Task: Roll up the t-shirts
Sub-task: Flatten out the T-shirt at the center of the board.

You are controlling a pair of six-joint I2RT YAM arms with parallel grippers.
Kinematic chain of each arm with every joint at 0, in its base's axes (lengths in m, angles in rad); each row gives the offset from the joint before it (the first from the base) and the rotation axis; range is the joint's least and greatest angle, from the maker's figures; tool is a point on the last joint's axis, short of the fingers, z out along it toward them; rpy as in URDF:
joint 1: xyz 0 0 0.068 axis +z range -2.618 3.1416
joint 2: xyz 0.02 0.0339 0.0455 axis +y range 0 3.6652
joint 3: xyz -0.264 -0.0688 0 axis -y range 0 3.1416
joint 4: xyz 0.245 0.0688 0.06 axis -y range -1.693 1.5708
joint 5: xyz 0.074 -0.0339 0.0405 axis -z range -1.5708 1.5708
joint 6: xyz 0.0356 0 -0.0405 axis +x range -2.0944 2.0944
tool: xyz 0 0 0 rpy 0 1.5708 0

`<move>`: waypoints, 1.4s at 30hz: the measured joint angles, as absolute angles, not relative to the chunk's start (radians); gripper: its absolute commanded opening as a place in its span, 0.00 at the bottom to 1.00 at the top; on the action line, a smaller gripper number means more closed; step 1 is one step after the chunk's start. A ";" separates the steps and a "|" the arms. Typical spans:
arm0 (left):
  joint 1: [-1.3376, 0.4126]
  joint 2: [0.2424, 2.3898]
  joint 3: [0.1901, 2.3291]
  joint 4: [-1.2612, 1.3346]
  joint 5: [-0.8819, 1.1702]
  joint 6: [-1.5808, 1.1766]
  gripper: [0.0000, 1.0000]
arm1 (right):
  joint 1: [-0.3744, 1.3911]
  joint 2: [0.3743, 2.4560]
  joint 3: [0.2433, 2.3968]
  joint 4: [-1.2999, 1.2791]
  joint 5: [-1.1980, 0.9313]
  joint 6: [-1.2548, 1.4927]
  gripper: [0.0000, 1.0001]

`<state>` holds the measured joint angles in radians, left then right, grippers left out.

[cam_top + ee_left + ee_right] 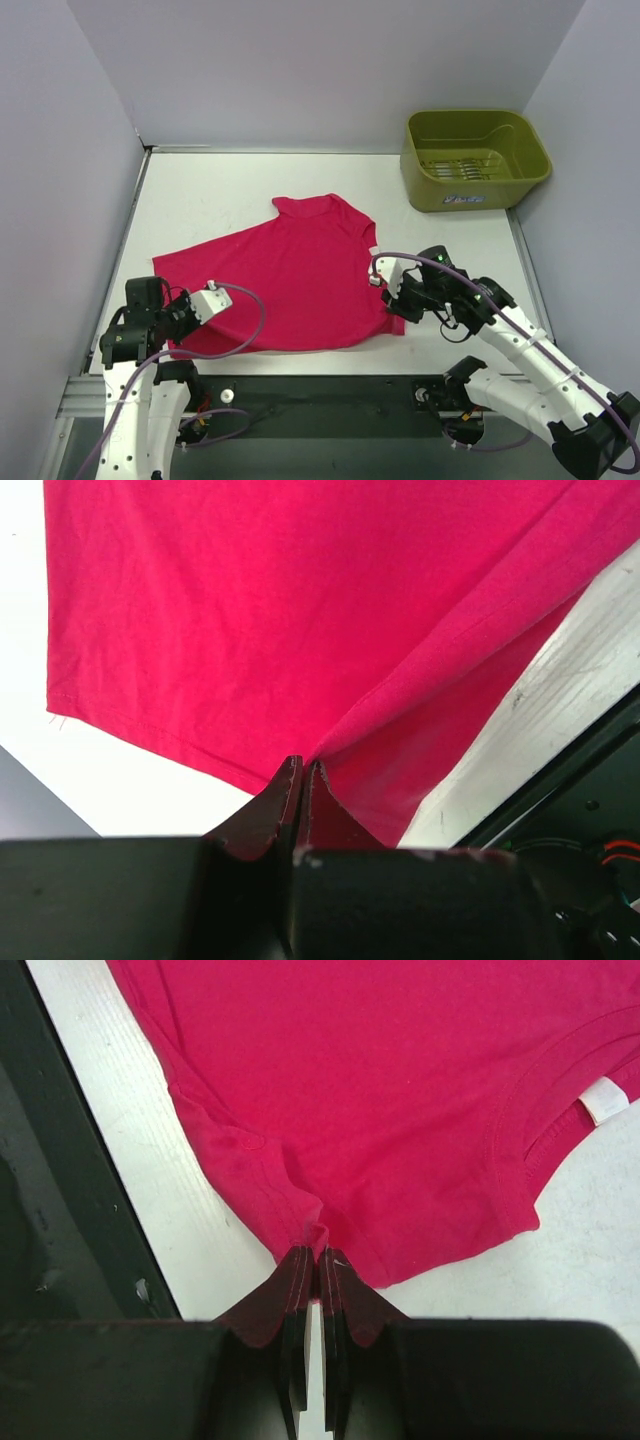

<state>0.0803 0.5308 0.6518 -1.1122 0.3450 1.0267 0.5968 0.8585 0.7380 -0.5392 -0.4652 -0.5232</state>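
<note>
The magenta-red t-shirt [290, 285] lies spread on the white table [220, 190], around the middle and reaching toward the near edge. In the top view it sits skewed, with a sleeve pointing to 12 o'clock and the neck opening turned to 3 o'clock. Its small white neck label [603, 1100] shows just inside the collar. The cloth lies mostly flat, though a long ridge runs through it in the left wrist view, rising from the pinch point toward 2 o'clock. The left gripper [303, 772] is at the shirt's 8 o'clock side, its fingers pressed together with a fold of the edge caught between their tips. The fabric fans out from there, and white table shows at 8 o'clock of the pinch. The right gripper [318, 1257] is at the shirt's 4 o'clock side, just below the collar. Its fingers are likewise clamped on a bunched bit of the shirt's seam, and the dark strip along the table's near edge lies at 9 o'clock in its own view. An olive-green bin [475, 160] stands well apart from the shirt, at 1 o'clock in the far right corner.
</note>
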 measured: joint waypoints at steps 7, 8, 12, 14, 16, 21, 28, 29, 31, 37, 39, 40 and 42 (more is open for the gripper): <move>0.080 0.505 0.652 -1.170 0.302 1.118 0.00 | 0.597 0.907 0.741 -0.543 -0.460 -0.525 0.00; 0.080 0.491 0.652 -1.182 0.294 1.134 0.00 | 0.597 0.915 0.741 -0.543 -0.457 -0.529 0.00; 0.080 0.435 0.653 -1.231 0.274 1.174 0.00 | 0.587 0.936 0.744 -0.542 -0.445 -0.551 0.00; 0.080 0.426 0.656 -1.250 0.268 1.184 0.00 | 0.576 0.957 0.759 -0.537 -0.442 -0.558 0.00; 0.080 0.437 0.670 -1.271 0.265 1.191 0.00 | 0.570 0.990 0.786 -0.523 -0.442 -0.570 0.00; 0.080 0.505 0.706 -1.284 0.254 1.190 0.00 | 0.562 1.108 0.878 -0.469 -0.451 -0.589 0.00; 0.080 0.559 0.712 -1.277 0.216 1.191 0.00 | 0.532 1.269 0.983 -0.425 -0.495 -0.622 0.00; 0.080 0.565 0.722 -1.286 0.216 1.196 0.07 | 0.528 1.286 1.003 -0.442 -0.516 -0.633 0.00; 0.080 0.579 0.755 -1.304 0.212 1.217 0.22 | 0.519 1.315 1.057 -0.522 -0.562 -0.654 0.00; 0.081 0.648 0.889 -1.170 0.207 1.092 0.75 | 0.477 1.316 1.190 -0.694 -0.693 -0.619 0.86; 0.081 0.696 0.910 -1.047 0.199 0.971 0.77 | 0.432 1.335 1.224 -0.641 -0.693 -0.542 0.81; 0.081 0.731 0.922 -0.999 0.194 0.908 0.77 | 0.407 1.366 1.264 -0.624 -0.687 -0.496 0.78; 0.081 0.815 0.941 -0.899 0.183 0.779 0.74 | 0.363 1.498 1.419 -0.593 -0.675 -0.406 0.74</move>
